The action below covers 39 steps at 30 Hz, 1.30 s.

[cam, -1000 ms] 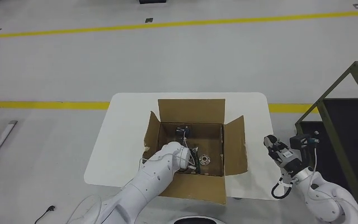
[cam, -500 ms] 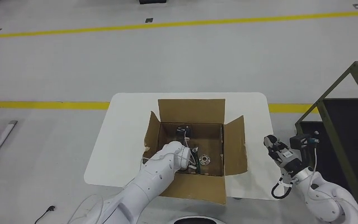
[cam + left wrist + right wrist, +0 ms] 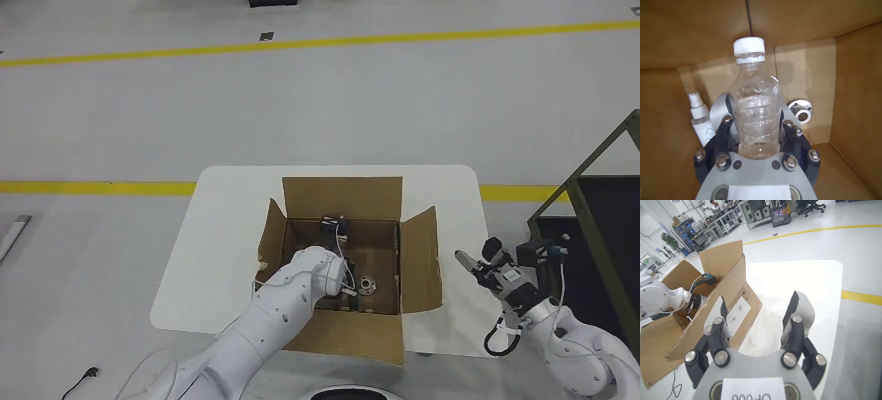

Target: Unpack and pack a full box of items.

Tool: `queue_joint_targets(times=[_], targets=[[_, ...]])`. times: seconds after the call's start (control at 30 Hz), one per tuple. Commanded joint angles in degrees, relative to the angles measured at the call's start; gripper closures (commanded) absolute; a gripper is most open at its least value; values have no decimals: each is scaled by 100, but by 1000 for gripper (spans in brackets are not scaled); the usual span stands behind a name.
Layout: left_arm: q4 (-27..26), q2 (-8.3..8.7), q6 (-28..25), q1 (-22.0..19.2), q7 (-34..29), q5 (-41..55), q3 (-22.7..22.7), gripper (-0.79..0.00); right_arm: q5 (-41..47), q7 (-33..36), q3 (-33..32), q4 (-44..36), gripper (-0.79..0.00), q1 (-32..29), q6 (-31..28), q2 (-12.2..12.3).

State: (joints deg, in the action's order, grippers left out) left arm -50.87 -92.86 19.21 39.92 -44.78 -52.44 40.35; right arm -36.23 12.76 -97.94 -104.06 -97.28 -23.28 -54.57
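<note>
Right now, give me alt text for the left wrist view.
The left gripper is shut on a clear, white-capped plastic bottle inside the cardboard box. A white spray bottle and a metal flange sit beyond it.

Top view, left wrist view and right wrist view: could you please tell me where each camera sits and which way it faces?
Top view: above the arms, looking down at the table and open box; left arm in the box, right gripper beside it.
Left wrist view: inside the box, looking along the left gripper, shut on a clear bottle.
Right wrist view: at the table's edge, facing the box's flap; right gripper open.
Shared: top and right wrist views show box, table, left arm.
</note>
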Motion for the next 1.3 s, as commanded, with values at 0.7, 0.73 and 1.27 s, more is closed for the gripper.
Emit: queue_joint_targets(times=[0.7, 0.73, 1.27], targets=[[-2631, 557, -60, 1195, -842, -1197, 1057, 0, 2047, 2353, 455, -49, -739, 803, -40, 63], [-2617, 556, -60, 1203, -831, -1196, 1071, 0, 1953, 2354, 526, -51, -702, 838, 40, 58], [-2503, 508, -122, 1171, -727, -1245, 1172, 0, 1462, 2290, 925, 367, 0, 1148, 504, 18]])
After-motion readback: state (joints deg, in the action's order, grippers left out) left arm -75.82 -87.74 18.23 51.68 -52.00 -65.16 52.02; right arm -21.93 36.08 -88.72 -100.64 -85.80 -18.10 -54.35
